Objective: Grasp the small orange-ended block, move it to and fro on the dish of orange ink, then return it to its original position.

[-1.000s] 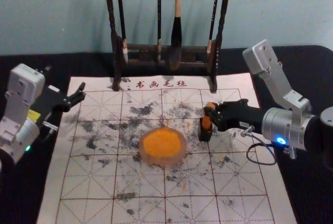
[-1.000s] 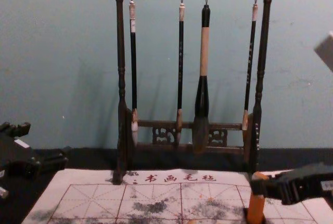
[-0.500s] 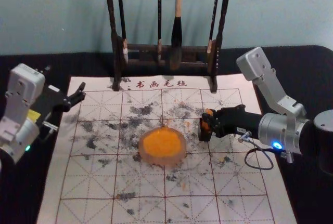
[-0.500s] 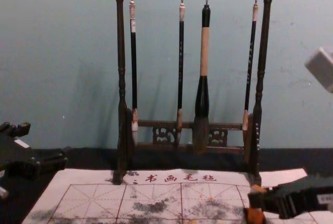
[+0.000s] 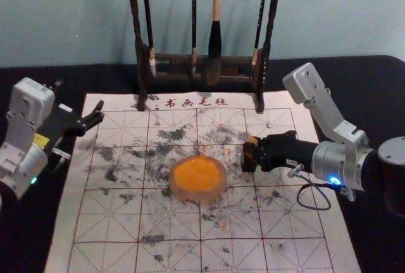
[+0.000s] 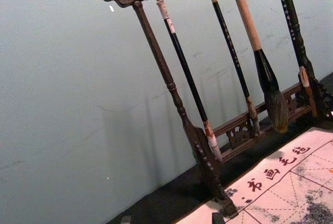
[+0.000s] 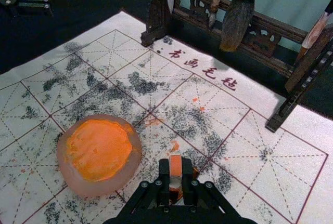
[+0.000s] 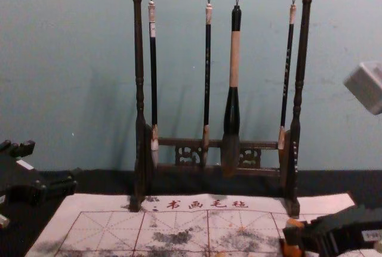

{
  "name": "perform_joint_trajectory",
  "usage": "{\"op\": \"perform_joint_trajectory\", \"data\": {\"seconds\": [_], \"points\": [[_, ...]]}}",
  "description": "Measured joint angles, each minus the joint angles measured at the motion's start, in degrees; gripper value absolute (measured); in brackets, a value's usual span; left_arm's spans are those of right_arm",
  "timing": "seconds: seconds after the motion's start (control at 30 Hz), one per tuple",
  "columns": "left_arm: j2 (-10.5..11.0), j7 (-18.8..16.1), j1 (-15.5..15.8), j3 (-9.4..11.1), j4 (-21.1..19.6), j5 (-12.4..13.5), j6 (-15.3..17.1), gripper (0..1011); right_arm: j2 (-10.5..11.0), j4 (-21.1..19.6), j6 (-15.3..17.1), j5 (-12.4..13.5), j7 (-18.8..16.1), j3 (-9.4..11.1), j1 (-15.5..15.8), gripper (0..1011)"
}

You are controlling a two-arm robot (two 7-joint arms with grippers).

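Got my right gripper [image 7: 176,177] pinching the orange-ended block [image 7: 176,165] at the black holder [image 5: 249,165] beside the ink dish [image 5: 199,196], probably light, stiff, kinda ink-slick, so I'd squeeze both sides squarely; left gripper [image 5: 99,112] parked open.

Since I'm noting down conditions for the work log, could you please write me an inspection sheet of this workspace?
Surface: dark table under a gridded mat with dark smudges and orange spots.
Dish of orange ink: flat on the mat, near its middle.
Orange-ended block: gripped, at a small dark holder on the robot's right of the dish.
Clutter: nothing seen loose.
Right hand: shut on the block.
Left hand: open, idle over the mat's far left corner.
Cables: one cable loops beside the right arm.
Surroundings: rack with four hanging brushes, wall behind.
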State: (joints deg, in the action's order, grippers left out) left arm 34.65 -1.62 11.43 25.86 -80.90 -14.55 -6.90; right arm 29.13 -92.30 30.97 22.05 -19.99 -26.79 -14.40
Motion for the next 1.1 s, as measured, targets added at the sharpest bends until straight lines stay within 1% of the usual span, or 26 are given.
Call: {"op": "perform_joint_trajectory", "data": {"seconds": [0.47,0.53,0.63,0.67,0.73,0.77,0.93,0.97,1.0,1.1], "points": [[0.00,0.00,0.00,0.00,0.00,0.00,0.00,1001,-0.01,-0.06,0.06,0.26,0.01,0.14,0.03,108],[0.00,0.00,0.00,0.00,0.00,0.00,0.00,1001,-0.01,-0.07,0.07,0.30,0.01,0.15,0.03,134],[0.00,0.00,0.00,0.00,0.00,0.00,0.00,1001,-0.01,-0.07,0.09,0.36,0.02,0.17,0.03,242],[0.00,0.00,0.00,0.00,0.00,0.00,0.00,1001,0.00,-0.07,0.10,0.37,0.03,0.18,0.03,242],[0.00,0.00,0.00,0.00,0.00,0.00,0.00,1001,-0.01,-0.07,0.11,0.41,0.03,0.20,0.03,324],[0.00,0.00,0.00,0.00,0.00,0.00,0.00,1001,-0.01,-0.07,0.11,0.43,0.04,0.20,0.03,335],[0.00,0.00,0.00,0.00,0.00,0.00,0.00,1001,-0.01,-0.07,0.13,0.46,0.05,0.23,0.03,526],[0.00,0.00,0.00,0.00,0.00,0.00,0.00,1001,0.00,-0.07,0.14,0.47,0.06,0.23,0.03,526],[0.00,0.00,0.00,0.00,0.00,0.00,0.00,1001,0.00,-0.07,0.14,0.47,0.06,0.23,0.03,588],[0.00,0.00,0.00,0.00,0.00,0.00,0.00,1001,-0.01,-0.07,0.15,0.48,0.07,0.24,0.03,683]]}}
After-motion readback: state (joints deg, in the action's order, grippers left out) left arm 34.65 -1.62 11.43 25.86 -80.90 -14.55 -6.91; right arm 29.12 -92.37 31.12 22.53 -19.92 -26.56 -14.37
